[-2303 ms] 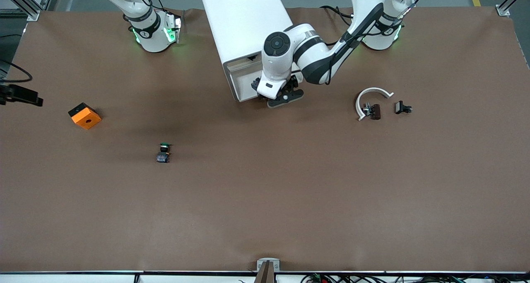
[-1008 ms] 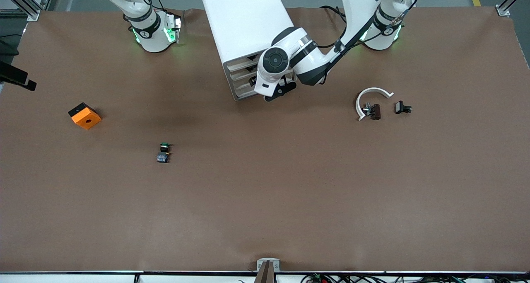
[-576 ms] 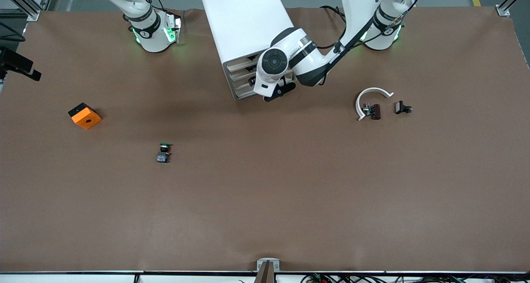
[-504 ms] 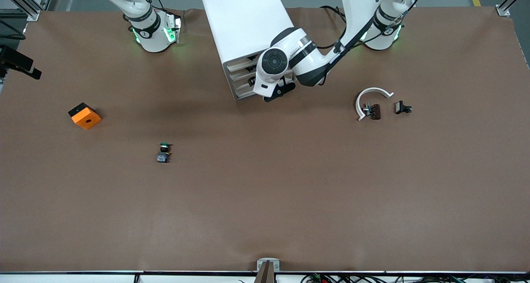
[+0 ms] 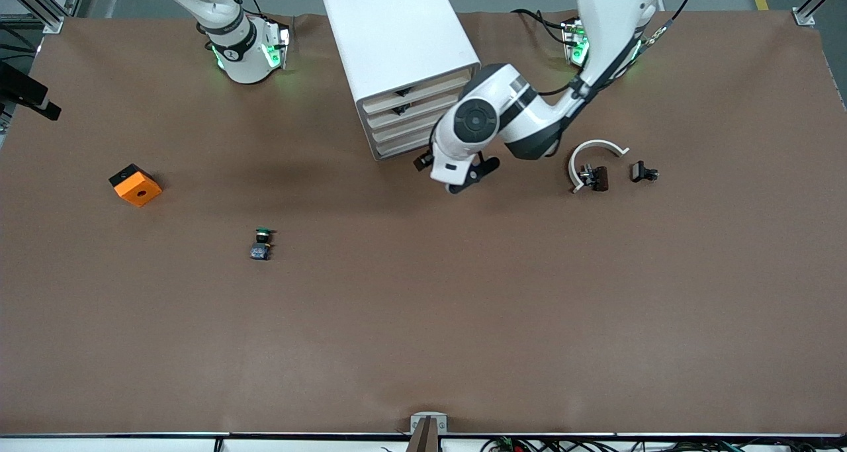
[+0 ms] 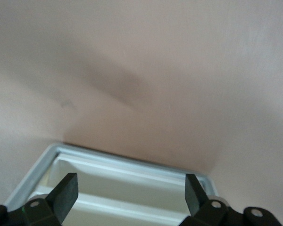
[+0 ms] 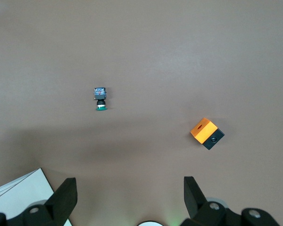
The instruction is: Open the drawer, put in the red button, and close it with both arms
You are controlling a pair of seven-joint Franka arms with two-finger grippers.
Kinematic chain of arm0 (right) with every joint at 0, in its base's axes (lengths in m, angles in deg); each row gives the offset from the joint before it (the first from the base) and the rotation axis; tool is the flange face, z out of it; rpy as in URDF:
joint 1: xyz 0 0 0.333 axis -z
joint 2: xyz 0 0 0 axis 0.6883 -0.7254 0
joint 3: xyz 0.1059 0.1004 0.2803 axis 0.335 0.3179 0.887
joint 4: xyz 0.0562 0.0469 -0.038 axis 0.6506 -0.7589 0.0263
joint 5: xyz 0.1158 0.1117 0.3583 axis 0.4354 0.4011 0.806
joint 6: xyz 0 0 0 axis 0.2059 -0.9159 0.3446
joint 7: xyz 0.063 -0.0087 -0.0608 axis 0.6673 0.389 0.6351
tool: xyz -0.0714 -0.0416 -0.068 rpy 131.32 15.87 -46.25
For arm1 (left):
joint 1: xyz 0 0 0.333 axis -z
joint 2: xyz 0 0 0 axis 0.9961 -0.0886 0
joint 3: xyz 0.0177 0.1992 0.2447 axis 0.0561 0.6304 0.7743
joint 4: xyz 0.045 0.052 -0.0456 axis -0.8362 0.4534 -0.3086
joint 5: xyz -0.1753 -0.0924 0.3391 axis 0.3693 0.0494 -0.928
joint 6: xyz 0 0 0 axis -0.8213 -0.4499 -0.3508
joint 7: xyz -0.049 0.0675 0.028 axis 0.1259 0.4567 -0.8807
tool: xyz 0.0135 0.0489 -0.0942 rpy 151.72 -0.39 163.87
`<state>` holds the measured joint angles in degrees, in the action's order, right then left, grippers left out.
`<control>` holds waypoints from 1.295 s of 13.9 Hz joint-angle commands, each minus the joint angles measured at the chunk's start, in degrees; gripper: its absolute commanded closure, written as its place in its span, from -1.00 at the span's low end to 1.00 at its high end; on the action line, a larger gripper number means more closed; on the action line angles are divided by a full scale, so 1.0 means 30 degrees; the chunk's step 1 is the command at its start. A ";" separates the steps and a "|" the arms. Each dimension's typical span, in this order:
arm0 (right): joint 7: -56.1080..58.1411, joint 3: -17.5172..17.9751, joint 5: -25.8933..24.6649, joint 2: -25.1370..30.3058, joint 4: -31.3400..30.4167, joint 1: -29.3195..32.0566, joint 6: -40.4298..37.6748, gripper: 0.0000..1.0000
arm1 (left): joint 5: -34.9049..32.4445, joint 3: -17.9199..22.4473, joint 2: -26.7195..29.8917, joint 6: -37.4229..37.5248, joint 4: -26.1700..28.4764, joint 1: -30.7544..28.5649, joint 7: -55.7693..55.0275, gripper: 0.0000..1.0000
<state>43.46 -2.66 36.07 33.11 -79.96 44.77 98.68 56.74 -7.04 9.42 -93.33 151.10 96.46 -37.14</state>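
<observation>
Front view: the cabinet (image 5: 397,48) stands at 12 o'clock from the table's middle, its drawer fronts facing the front camera.
Drawer: the drawer (image 5: 423,106), second from the top, sits flush with the other three fronts; all four look shut.
Red button: it cannot be made out in any view.
Left gripper: the left gripper (image 5: 454,174) hangs over bare table (image 5: 423,346) just in front of the cabinet's lowest drawer, at about 1 o'clock from the table's middle.
Left claw: released. In the left wrist view the left gripper (image 6: 129,193) has its two black fingers (image 6: 66,190) spread wide with nothing between them; a pale framed edge of the cabinet (image 6: 132,176) shows past them.
Right gripper: the right gripper (image 7: 129,197) is held high over the right arm's end of the table, and that arm waits.
Right claw: released, fingers (image 7: 193,194) well apart and holding nothing.
Green button: the green button (image 5: 263,243) lies on its side at 9 o'clock, well apart from the cabinet; it also shows in the right wrist view (image 7: 100,98).
Orange block: the orange block (image 5: 135,184) lies at about 10 o'clock, toward the right arm's end (image 7: 207,133).
White arc: the white arc (image 5: 595,151) lies at 2 o'clock, with a dark piece (image 5: 597,177) in its curve.
Black clip: the black clip (image 5: 643,171) lies just beside the arc, toward the left arm's end.
</observation>
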 commanded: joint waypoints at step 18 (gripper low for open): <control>0.0065 0.0070 -0.1502 0.0679 -0.0998 -0.0746 0.0992 -1.00 | -0.3308 -0.0640 0.7125 0.5759 0.0823 -1.3365 2.2157 -1.00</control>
<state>43.38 -2.57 31.83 33.45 -80.99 42.05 100.49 45.97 -8.22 24.39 -79.17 151.33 59.47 21.10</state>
